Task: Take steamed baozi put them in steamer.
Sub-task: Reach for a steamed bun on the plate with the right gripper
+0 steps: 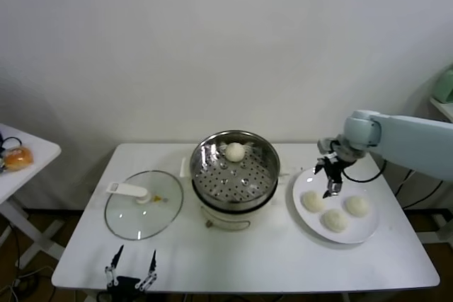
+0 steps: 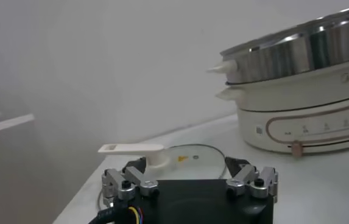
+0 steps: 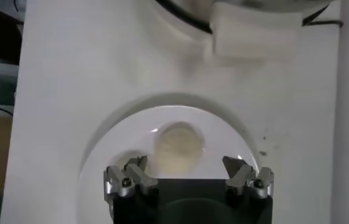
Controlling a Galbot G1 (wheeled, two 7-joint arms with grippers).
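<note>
Three small, round, smooth, pale cream-white steamed baozi [image 1: 335, 210] lie close together on a flat white round plate [image 1: 365, 235] at the right end of the white desk [image 1: 297, 259], and a fourth one [image 1: 235, 151] sits inside the round shiny stainless-steel steamer [image 1: 263, 159], on the far side of its perforated bottom. The steamer stands on a cream-white electric pot base [image 2: 308, 115] at the middle of the desk; the base carries a faint grey brand mark and a row of small panel markings, too small to read. The right gripper [image 1: 331, 182] hangs well above the plate [image 3: 177, 145], its fingers [image 3: 128, 179] spread wide apart with nothing between them. The left gripper [image 1: 131, 268] rests low at the desk's front edge, fingers [image 2: 125, 182] apart and empty. Just beyond it lies a round glass lid with a white handle [image 1: 144, 203], left of the steamer. An orange-brown bun [image 1: 18, 157] sits on a small white side table [image 1: 35, 148] at far left.
</note>
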